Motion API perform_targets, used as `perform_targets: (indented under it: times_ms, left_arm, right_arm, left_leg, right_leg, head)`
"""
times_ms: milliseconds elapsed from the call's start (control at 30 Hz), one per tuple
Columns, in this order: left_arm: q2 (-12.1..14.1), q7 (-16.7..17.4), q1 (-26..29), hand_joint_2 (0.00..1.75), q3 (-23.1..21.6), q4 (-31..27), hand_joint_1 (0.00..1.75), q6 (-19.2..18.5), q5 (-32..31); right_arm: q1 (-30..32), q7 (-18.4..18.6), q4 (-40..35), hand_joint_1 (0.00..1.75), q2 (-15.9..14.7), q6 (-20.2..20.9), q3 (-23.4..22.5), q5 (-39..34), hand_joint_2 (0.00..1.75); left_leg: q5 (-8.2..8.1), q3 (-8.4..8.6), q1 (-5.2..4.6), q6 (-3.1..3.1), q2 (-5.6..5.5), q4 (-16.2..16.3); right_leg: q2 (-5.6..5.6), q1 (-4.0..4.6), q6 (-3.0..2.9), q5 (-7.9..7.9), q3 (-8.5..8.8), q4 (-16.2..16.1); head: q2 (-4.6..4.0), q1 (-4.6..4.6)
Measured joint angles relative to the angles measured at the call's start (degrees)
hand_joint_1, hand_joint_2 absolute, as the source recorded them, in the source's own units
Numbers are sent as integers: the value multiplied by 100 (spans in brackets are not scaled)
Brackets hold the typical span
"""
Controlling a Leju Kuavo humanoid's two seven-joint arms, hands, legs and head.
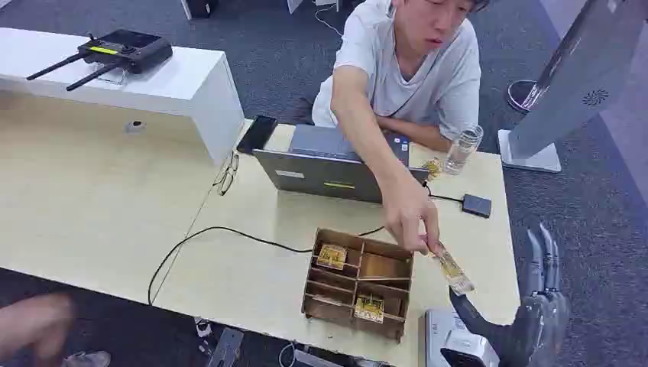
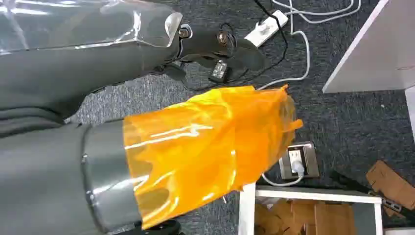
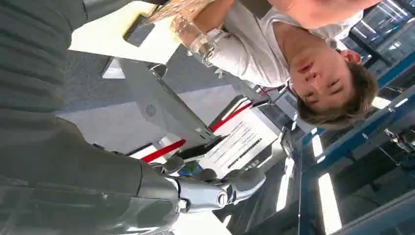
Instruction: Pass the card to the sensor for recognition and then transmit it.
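A person's hand (image 1: 409, 218) pinches the upper end of a yellow-patterned card (image 1: 451, 269) and holds it out over the table's right front part. My right hand (image 1: 535, 313) is raised just beyond it, fingers upright and spread, thumb stretched toward the card's lower end. I cannot tell whether the thumb touches the card. Nothing lies in the palm. The white sensor box (image 1: 451, 342) stands under the thumb at the table's front edge. In the left wrist view, orange film (image 2: 205, 152) wraps my left hand and hides its fingers.
A wooden compartment tray (image 1: 386, 266) holds two more cards (image 1: 332, 256) (image 1: 369, 307). Behind it are a laptop (image 1: 325, 172), a small black box (image 1: 477, 205) on a cable, a glass (image 1: 463, 149) and spectacles (image 1: 226, 174). A grey monitor stand (image 1: 581, 76) rises at right.
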Motion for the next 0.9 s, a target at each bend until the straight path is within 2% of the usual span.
perform_targets:
  times_ms: [67, 100, 133, 167, 200, 500, 600, 900]
  left_arm:
    - [0, 0, 0, 0, -2, 0, 0, 0, 0]
    - [0, 0, 0, 0, -4, 0, 0, 0, 0]
    - [0, 0, 0, 0, -4, 0, 0, 0, 0]
    - [0, 0, 0, 0, -4, 0, 0, 0, 0]
    - [0, 0, 0, 0, -4, 0, 0, 0, 0]
    - [0, 0, 0, 0, -7, 0, 0, 0, 0]
    - [0, 0, 0, 0, -9, 0, 0, -2, 0]
    - [0, 4, 0, 0, -11, 0, 0, -2, 0]
  right_arm:
    - [-1, 39, 0, 0, -11, 20, 0, 7, 175]
    - [-2, 48, 0, 26, -15, 26, 0, 11, 175]
    - [-2, 48, 0, 138, -22, 35, 0, 15, 175]
    - [-2, 52, 2, 157, -26, 41, 0, 17, 175]
    - [-2, 55, 2, 169, -26, 44, 0, 20, 175]
    - [-14, 79, 2, 162, -37, 124, 0, 20, 175]
    - [-21, 79, 2, 173, -37, 129, 2, 15, 175]
    - [-48, 79, 2, 175, -37, 201, 9, 22, 175]
  left_leg:
    - [0, 0, 0, 0, 0, 0]
    - [0, 0, 0, 0, 0, 0]
    - [0, 0, 0, 0, 0, 0]
    - [0, 0, 0, 0, 0, 0]
    - [0, 0, 0, 0, 0, 0]
    - [0, 0, 0, 0, 0, 0]
    - [0, 0, 0, 0, 0, 0]
    - [0, 0, 0, 0, 0, 0]
  right_leg:
    - [0, 0, 0, 0, 0, 0]
    - [0, 0, 0, 0, 0, 0]
    - [0, 0, 0, 0, 0, 0]
    - [0, 0, 0, 0, 0, 0]
    - [0, 0, 0, 0, 0, 0]
    - [0, 0, 0, 0, 0, 0]
    - [0, 0, 0, 0, 0, 0]
    - [0, 0, 0, 0, 0, 0]
  head:
    - [0, 0]
    - [0, 2]
    - [0, 0]
    - [0, 2]
    - [0, 2]
    - [0, 2]
    - [0, 2]
    - [0, 0]
